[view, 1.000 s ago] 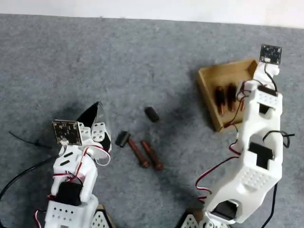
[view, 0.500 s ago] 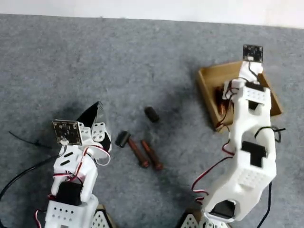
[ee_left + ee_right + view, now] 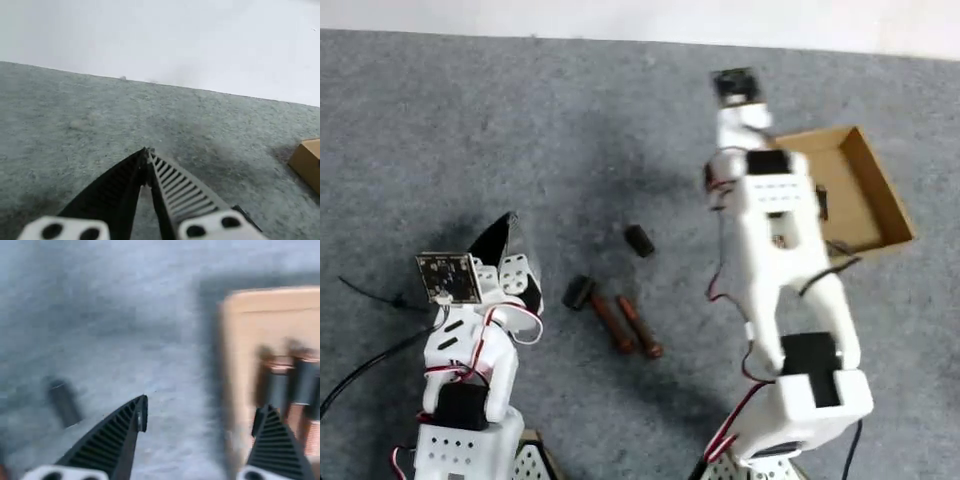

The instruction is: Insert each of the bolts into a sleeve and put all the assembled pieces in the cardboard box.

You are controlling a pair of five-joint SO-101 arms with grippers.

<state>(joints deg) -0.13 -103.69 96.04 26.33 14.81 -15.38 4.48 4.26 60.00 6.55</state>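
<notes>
Two rusty bolts (image 3: 612, 321) (image 3: 640, 326) lie side by side on the grey carpet. One black sleeve (image 3: 578, 292) rests at their upper ends, and another sleeve (image 3: 639, 240) (image 3: 62, 401) lies farther back. The cardboard box (image 3: 876, 190) (image 3: 240, 365) stands at the right, holding assembled pieces (image 3: 280, 385). My right gripper (image 3: 202, 417) hangs open and empty above the box's left wall. My right arm (image 3: 775, 230) covers that side of the box in the high view. My left gripper (image 3: 508, 220) (image 3: 148, 153) is shut and empty, left of the bolts.
Grey carpet runs to a white strip (image 3: 640, 15) at the far edge. A black cable (image 3: 370, 298) trails at the left. A corner of the box (image 3: 307, 160) appears in the left wrist view. Open carpet lies between the parts and the box.
My right arm has swung left, from over the box's inside to its left wall. My left arm has shifted slightly to the left. The bolts and sleeves have not moved.
</notes>
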